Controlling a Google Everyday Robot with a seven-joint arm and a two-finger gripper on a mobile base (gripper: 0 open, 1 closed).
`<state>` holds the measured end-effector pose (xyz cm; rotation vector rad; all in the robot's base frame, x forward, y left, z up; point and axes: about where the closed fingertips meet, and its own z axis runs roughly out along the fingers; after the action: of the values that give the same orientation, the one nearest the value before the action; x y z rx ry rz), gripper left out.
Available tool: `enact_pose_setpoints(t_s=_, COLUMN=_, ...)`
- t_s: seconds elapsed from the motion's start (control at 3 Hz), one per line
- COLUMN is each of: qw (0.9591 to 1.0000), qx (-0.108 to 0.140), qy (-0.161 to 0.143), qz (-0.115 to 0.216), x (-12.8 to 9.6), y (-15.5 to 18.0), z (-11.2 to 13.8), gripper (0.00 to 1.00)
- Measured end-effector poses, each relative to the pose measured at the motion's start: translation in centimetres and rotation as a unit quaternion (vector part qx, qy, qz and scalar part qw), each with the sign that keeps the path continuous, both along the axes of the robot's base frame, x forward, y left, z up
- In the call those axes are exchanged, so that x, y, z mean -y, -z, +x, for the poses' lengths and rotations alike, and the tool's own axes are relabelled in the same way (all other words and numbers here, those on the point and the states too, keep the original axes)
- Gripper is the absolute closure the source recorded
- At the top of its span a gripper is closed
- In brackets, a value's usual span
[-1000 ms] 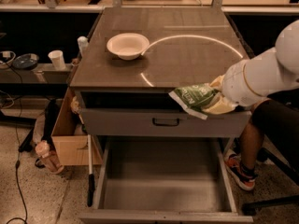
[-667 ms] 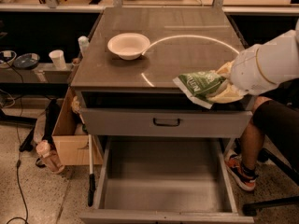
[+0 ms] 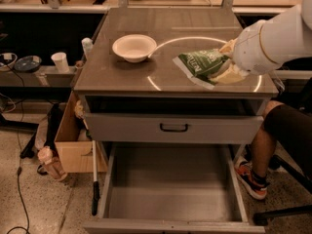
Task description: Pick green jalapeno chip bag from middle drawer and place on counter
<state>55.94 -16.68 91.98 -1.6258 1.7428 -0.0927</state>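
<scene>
**Bag over counter, release pending**

Gripper is above the counter's front-right area, jaws clamped on the right end of the green jalapeno chip bag. The bag sticks out to the gripper's left, low over the counter; can't tell if it touches the surface. Further left is a white bowl, well apart from the bag. Below-left of the gripper is the upper drawer front with a black handle. Under that is the middle drawer, pulled out, nothing in it. My read: pick and lift-out are done; set-down, release and retreat remain. The bag has white lettering on green, unreadable; no brand legible anywhere.
</scene>
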Motion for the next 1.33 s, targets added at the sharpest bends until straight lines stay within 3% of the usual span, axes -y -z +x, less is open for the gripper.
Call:
enact_pose_setpoints(t_s=0.33, qw=0.9999, qx=0.012, qy=0.004, qz=-0.004, x=-0.6, y=0.0, z=3.4, gripper=1.00)
enact_pose_setpoints(t_s=1.33, qw=0.9993, qx=0.001, qy=0.018, qz=-0.034, x=-1.1, y=3.8, z=10.1, gripper=1.00)
